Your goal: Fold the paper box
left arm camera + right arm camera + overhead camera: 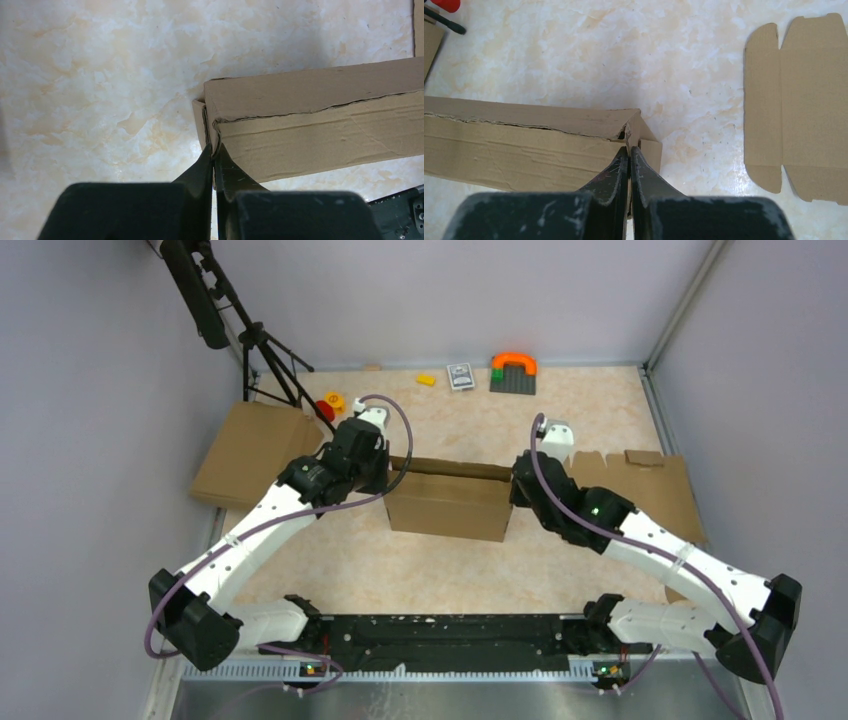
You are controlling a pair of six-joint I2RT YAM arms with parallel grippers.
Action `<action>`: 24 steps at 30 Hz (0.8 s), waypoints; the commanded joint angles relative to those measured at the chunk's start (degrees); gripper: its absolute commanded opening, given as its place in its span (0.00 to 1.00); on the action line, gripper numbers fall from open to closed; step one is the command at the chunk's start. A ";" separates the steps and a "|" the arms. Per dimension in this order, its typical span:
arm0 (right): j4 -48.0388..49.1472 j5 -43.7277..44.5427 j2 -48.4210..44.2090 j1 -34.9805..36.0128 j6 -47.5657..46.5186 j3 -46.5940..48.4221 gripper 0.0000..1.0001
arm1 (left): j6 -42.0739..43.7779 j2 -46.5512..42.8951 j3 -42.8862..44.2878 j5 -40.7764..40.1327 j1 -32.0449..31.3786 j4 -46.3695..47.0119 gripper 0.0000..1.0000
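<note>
We see the paper box [450, 505] in the middle of the tabletop [420, 580]. It is plain brown cardboard, folded up into a long, low box shape. A thin crack runs along its top, where two flaps meet but do not quite close. At each short end, a small side flap sticks out a little at the corner.

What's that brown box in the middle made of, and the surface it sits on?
The paper box looks like matte brown corrugated cardboard: ragged layered edges, faint ribbing. The table top shows a glossy cream marble pattern, perhaps laminate or printed film; real stone seems unlikely.
</note>
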 commanded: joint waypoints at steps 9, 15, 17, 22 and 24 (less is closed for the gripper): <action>-8.77 0.26 2.53 2.70 0.59 0.24 0.00 | -1.18 0.36 -0.17 -0.02 -0.68 -1.65 0.00; -9.00 1.64 2.35 3.88 1.82 -1.73 0.00 | -1.27 0.51 -0.21 0.07 -0.73 -1.65 0.00; -8.70 1.71 2.00 3.88 1.66 -2.03 0.00 | -1.27 0.58 -0.28 0.08 -0.75 -1.65 0.00; -9.38 1.87 1.30 3.88 0.64 -0.81 0.00 | -1.27 0.57 -0.17 -0.03 -0.78 -1.65 0.00; -9.81 1.22 0.77 3.89 -0.18 0.09 0.13 | -1.20 0.54 -0.04 -0.12 -0.77 -1.66 0.00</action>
